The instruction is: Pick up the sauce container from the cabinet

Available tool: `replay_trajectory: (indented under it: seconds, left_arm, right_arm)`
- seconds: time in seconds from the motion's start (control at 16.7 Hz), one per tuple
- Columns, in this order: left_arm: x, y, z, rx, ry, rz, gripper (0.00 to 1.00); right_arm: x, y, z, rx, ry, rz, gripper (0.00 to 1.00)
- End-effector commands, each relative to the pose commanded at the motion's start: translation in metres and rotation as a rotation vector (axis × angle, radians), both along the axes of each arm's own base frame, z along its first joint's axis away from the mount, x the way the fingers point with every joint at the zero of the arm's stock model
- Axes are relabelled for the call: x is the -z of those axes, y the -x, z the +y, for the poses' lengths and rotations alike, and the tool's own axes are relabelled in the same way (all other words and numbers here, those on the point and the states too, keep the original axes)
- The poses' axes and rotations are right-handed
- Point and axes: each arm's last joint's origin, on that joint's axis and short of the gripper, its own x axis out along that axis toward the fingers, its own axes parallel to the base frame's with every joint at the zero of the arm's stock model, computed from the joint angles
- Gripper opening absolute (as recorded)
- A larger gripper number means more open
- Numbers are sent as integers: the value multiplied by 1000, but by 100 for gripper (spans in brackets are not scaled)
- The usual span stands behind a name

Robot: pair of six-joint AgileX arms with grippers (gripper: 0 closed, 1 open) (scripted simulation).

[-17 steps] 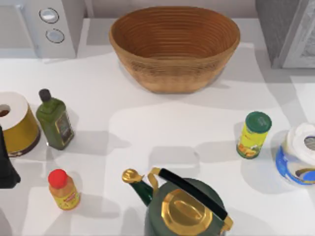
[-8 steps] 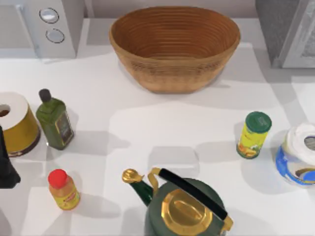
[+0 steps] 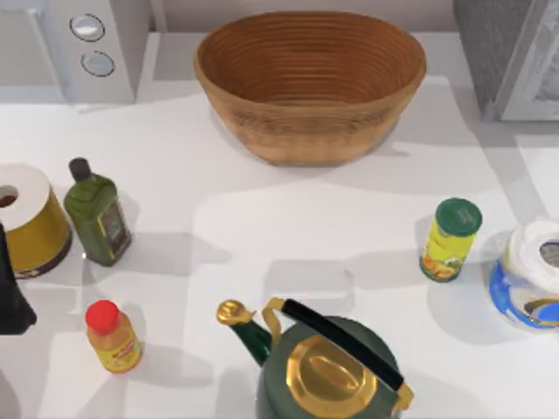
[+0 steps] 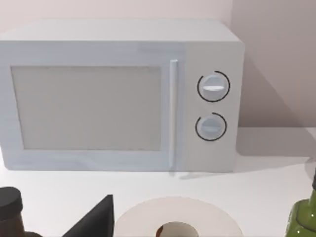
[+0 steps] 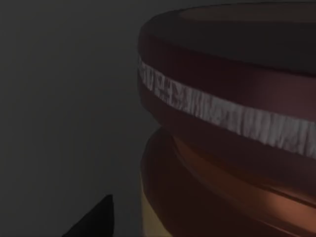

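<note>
Dim cabinet interior: sauce container (image 5: 232, 128) upright, round, glossy maroon lid with pale ribbed band; right claw state can't tell.

The left arm sits parked at the table's left edge, where the top view shows a dark part of the left gripper (image 3: 10, 297); 1 dark fingertip (image 4: 94, 221) shows in the left wrist view. The right wrist view is dim, and 1 dark fingertip of the right gripper (image 5: 94, 222) shows there.
</note>
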Motion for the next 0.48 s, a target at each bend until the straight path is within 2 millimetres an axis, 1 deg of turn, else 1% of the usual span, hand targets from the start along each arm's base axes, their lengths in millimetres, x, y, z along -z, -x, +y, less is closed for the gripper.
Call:
replay_trajectory:
  seconds: [0.12, 0.48]
  left_arm:
    - [0, 0, 0, 0, 0, 0, 100]
    - [0, 0, 0, 0, 0, 0, 100]
  right_arm:
    - [0, 0, 0, 0, 0, 0, 100]
    - [0, 0, 0, 0, 0, 0, 55]
